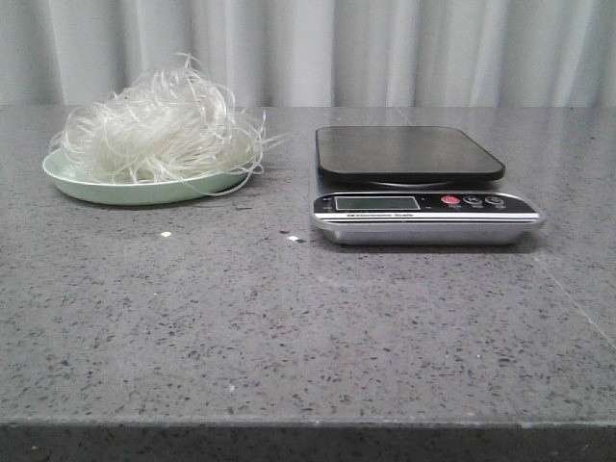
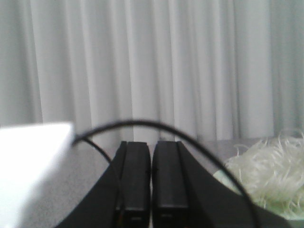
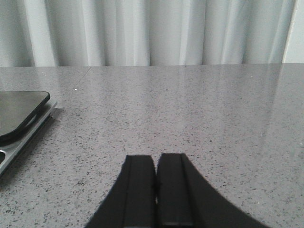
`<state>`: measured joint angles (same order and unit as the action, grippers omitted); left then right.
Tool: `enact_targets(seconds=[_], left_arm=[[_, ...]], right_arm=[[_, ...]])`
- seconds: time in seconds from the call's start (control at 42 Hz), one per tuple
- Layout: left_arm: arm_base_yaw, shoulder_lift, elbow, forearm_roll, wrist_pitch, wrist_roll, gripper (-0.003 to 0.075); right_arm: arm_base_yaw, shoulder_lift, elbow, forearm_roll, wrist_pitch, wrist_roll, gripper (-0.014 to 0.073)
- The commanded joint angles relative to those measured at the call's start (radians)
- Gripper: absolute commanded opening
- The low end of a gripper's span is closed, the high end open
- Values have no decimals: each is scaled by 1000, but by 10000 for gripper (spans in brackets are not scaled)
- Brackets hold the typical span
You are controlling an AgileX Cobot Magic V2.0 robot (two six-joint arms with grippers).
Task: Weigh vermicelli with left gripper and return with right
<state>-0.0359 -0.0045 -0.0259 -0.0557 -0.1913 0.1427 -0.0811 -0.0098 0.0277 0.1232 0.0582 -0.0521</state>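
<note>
Grey speckled bench [image 1: 289,327] across the front view, pale pleated curtain [image 1: 385,48] behind. Vermicelli [image 1: 159,130] upper left of frame, heaped loose on pale green plate [image 1: 96,188], stray strands looping over the plate's right rim. Kitchen scale [image 1: 419,188] right of centre, apart from plate: dark platform on top with nothing on it, silver base below with display and red button facing front. Two small pale crumbs on bench between plate and scale. No arms in front view.

Left wrist view, blurred: left gripper [image 2: 151,178] fingers pressed together, holding nothing; vermicelli at lower right of frame; thin black cable arcing over fingers.

Right wrist view: right gripper [image 3: 156,185] fingers closed together, nothing held, low over bare bench; scale edge at left of frame
</note>
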Motion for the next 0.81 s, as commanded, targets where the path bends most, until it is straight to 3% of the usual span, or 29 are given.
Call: enact_targets(seconds=[0.0, 0.333, 0.476, 0.571, 0.69, 0.786], left_arm=[[2, 4, -143, -7, -61, -12, 137], [-7, 416, -795, -5, 360, -12, 138], [-92, 611, -977, -3, 423, 26, 153], [-151, 730, -1073, -3, 473, 25, 229], [-220, 877, -1172, -3, 569, 27, 411], [-241, 988, -1233, -3, 649, 27, 503]], right_arm=[[-8, -17, -8, -3, -76, 1, 151], [-8, -17, -8, -3, -76, 1, 151], [-8, -17, -8, -3, -77, 1, 151], [-8, -17, -8, -3, -77, 1, 151], [-8, -17, -8, -3, -77, 1, 151], [-8, -17, -8, -3, -77, 1, 151]])
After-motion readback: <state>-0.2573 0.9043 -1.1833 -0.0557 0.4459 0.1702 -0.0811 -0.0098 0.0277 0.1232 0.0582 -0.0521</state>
